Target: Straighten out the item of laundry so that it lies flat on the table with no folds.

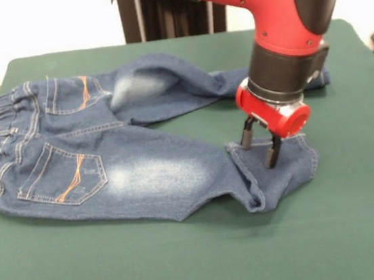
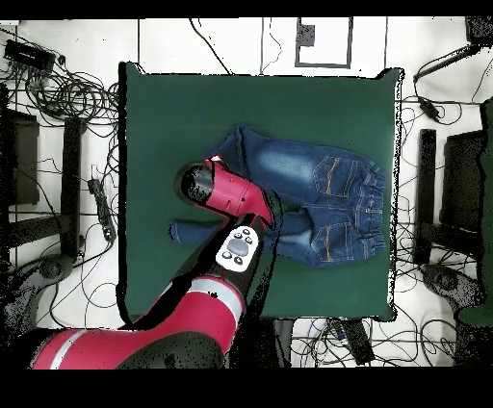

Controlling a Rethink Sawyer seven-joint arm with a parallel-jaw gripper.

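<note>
The jeans (image 1: 107, 156) lie back-side up on the green table (image 1: 188, 263), waistband at the left and legs running right. The far leg runs behind my arm. The near leg's end (image 1: 293, 168) is folded back on itself at the right. My gripper (image 1: 259, 156) points down over that folded end, with its two fingers apart and their tips on the denim at the fold. In the overhead view the jeans (image 2: 327, 192) lie at the table's (image 2: 193, 96) right half, and the red wrist (image 2: 199, 183) hides the gripper over the leg ends.
The robot's pedestal (image 1: 157, 7) stands behind the table's far edge. Cables and dark stands (image 2: 67, 164) lie on the floor around the table. Bare green cloth spans the near side (image 1: 87, 275) and the right of the jeans.
</note>
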